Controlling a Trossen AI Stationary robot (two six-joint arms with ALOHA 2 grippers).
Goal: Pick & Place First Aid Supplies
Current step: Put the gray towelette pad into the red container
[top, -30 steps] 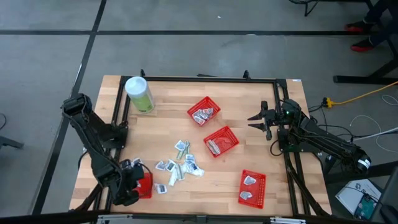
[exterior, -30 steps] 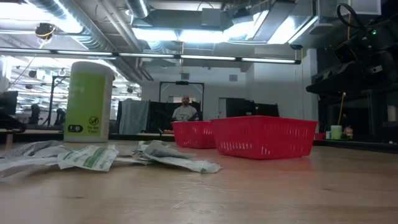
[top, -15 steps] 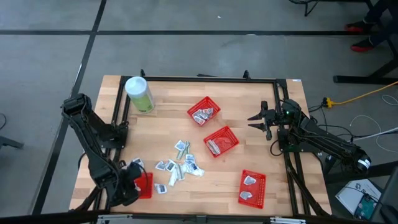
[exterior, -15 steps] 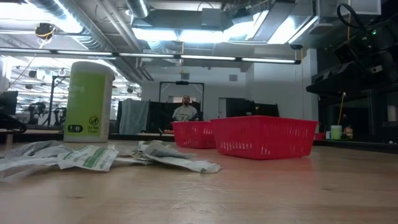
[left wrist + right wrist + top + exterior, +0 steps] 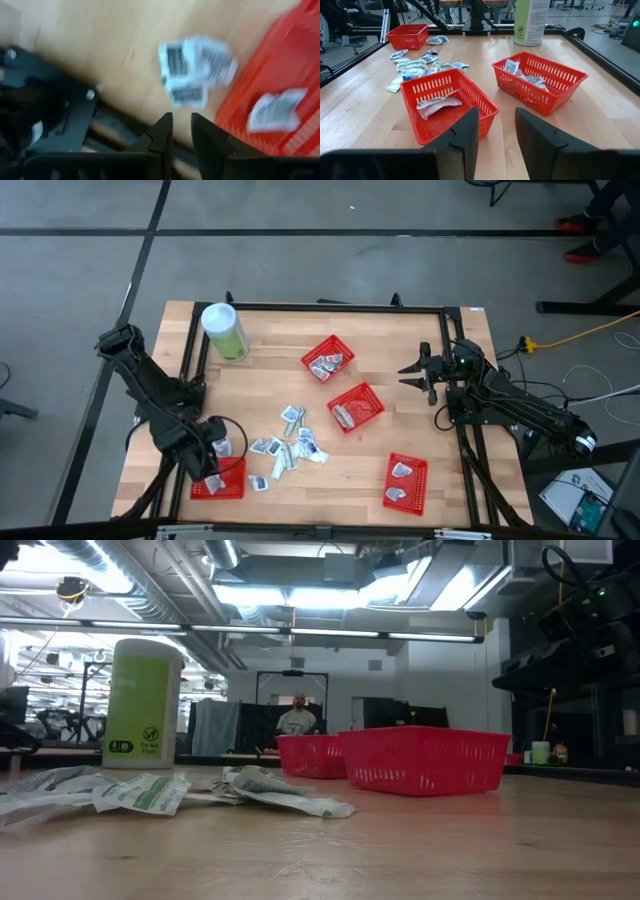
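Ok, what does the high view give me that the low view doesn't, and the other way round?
Only the high view: both arms, with the left tool over the front-left basket and the right tool waiting at the table's right edge. It shows all four baskets, including the front-right basket.

Only the low view: the room behind the table, with a person far off.

Both: the green canister, the loose packets and red baskets, though the low view shows just two.
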